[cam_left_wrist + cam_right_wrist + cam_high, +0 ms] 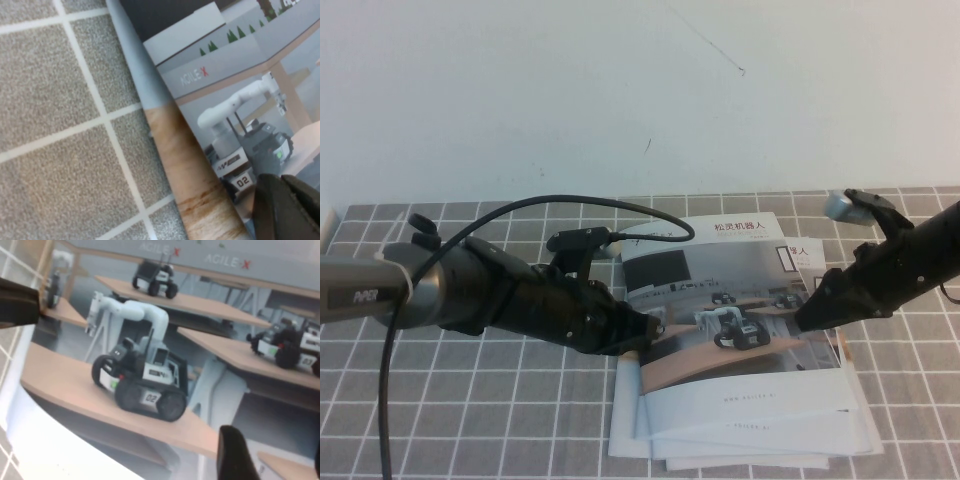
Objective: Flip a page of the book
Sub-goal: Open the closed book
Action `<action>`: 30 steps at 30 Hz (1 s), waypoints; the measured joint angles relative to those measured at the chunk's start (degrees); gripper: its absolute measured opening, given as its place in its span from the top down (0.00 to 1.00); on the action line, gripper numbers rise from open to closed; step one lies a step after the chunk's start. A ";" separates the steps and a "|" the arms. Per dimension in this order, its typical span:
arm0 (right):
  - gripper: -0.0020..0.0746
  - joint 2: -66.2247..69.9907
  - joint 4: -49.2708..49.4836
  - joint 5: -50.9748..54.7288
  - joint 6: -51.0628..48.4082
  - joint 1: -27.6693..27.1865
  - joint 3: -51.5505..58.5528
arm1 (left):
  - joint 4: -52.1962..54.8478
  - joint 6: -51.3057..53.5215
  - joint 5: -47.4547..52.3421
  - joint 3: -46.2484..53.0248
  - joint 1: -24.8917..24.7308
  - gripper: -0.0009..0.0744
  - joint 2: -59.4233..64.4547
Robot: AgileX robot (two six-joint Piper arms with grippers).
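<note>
The book (740, 300) lies closed on top of a stack, its cover photo of wheeled robots on wooden desks facing up. Its cover also fills the right part of the left wrist view (225, 100) and the right wrist view (165, 340). The page is hidden under the closed cover. My left gripper (648, 332) is shut, its tip (287, 207) down on the cover near the book's left edge. My right gripper (805, 318) hangs open just above the cover's right side, and only the cover (275, 460) shows between its fingers (235, 455).
Spare booklets (750, 450) stick out under the book at the front, and another one (805, 255) shows at the back right. A grey checked cloth (470, 400) covers the table. A black cable (570, 200) loops over the left arm. A white wall stands behind.
</note>
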 joint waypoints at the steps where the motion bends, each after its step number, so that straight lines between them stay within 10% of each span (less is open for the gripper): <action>1: 0.53 0.00 -0.40 -0.15 0.11 0.00 0.00 | 0.00 0.00 0.00 0.00 0.00 0.99 0.00; 30: 0.53 2.00 1.43 1.21 -1.09 -1.32 -0.38 | 0.21 0.11 -0.11 0.00 -0.07 0.99 0.00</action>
